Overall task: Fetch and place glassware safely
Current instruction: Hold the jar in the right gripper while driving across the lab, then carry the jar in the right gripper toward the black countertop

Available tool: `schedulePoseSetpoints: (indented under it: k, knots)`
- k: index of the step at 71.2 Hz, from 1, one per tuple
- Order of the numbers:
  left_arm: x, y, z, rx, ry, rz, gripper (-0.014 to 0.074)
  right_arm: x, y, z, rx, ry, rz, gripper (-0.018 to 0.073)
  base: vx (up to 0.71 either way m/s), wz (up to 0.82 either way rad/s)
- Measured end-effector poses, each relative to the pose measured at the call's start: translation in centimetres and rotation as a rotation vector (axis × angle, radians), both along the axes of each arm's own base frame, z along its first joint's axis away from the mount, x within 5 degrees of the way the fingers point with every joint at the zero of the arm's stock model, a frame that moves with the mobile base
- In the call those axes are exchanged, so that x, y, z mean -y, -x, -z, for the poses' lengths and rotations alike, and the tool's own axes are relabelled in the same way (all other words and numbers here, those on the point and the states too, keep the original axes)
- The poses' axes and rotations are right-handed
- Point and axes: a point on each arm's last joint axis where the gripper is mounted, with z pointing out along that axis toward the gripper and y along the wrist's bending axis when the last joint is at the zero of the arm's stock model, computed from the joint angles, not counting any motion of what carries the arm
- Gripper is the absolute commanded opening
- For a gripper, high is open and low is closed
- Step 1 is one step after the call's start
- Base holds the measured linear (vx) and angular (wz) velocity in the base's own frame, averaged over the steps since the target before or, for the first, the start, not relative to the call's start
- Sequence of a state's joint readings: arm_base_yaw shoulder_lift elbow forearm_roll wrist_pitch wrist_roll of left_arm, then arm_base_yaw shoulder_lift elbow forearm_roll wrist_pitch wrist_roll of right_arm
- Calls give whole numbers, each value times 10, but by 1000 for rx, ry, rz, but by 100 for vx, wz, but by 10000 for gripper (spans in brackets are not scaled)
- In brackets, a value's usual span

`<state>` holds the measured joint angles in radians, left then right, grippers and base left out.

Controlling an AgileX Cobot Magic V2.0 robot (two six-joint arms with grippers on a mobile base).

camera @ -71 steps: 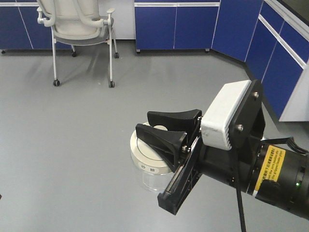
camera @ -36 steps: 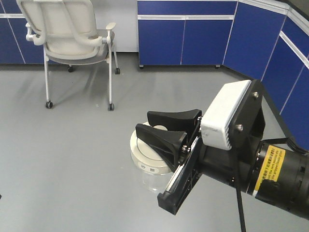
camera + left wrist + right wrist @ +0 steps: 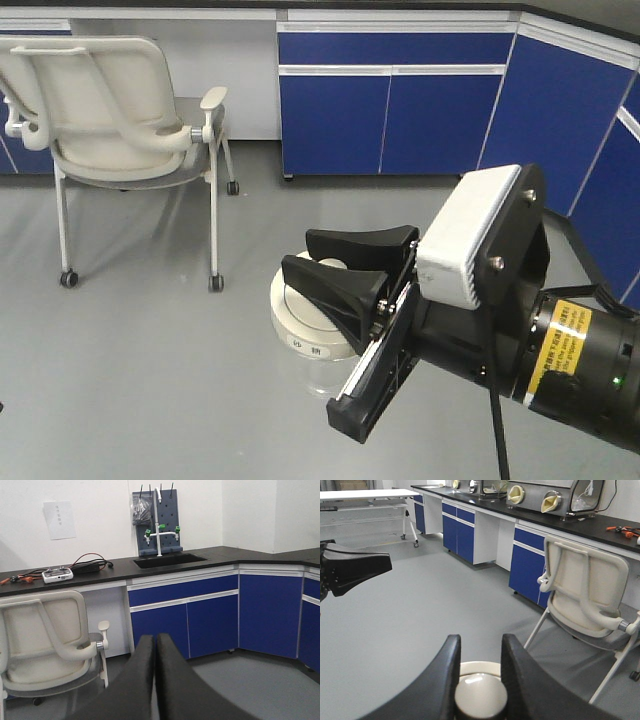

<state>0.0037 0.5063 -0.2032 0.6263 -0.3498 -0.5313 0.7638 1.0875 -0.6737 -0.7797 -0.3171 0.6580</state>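
Note:
The glassware is a small squat clear glass jar with a cream-white round lid. My right gripper holds it in the air above the grey floor, shut on the lid's central knob. In the right wrist view the two black fingers press the knob from both sides, and the lid rim shows behind it. My left gripper is shut and empty, pointing toward the blue cabinets. A black gripper part shows at the left edge of the right wrist view.
A cream office chair on castors stands at the left, also seen in the wrist views. Blue cabinets line the back and right walls. A black counter with a sink and a drying rack is above them.
The chair and cabinets have shifted in the front view: the chair looks larger and lower left. My right gripper's hold on the jar is unchanged.

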Motion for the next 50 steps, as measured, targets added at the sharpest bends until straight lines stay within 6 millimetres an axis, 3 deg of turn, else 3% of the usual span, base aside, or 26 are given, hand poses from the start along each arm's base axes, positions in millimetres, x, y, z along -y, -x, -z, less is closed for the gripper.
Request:
schedulePoseSetpoints:
  k: [50]
  knots:
    - [0,0,0,0,0,0,1,0,0,0,-1,1,0,-1,43,-3]
